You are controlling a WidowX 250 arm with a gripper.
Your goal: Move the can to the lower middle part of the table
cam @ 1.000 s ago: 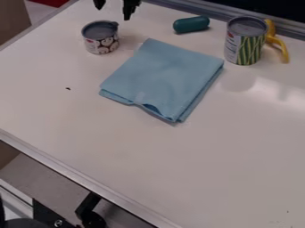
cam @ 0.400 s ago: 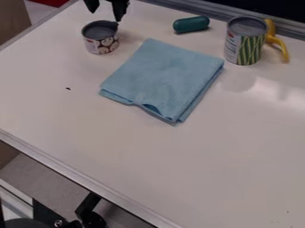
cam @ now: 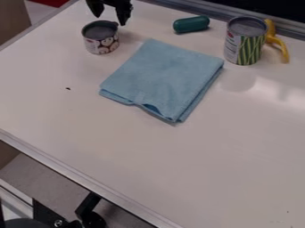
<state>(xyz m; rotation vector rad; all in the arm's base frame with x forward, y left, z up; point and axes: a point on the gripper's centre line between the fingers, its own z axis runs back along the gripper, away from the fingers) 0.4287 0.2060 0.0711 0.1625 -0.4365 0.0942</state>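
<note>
Here's the tool [cam: 111,18] up at the top left, released, its fingers spread wide, just by the short can [cam: 101,38]! That can stands upright on the counter [cam: 146,158], upper left, near the folded blue cloth [cam: 164,80]. Beyond the cloth lies a teal rounded object [cam: 191,24], and over at upper right, a taller can [cam: 245,42] stands upright beside a curved yellow object [cam: 278,41]!

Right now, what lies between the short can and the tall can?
In the camera view, a blue cloth and, farther back, a teal object lie between short can and tall can.
</note>
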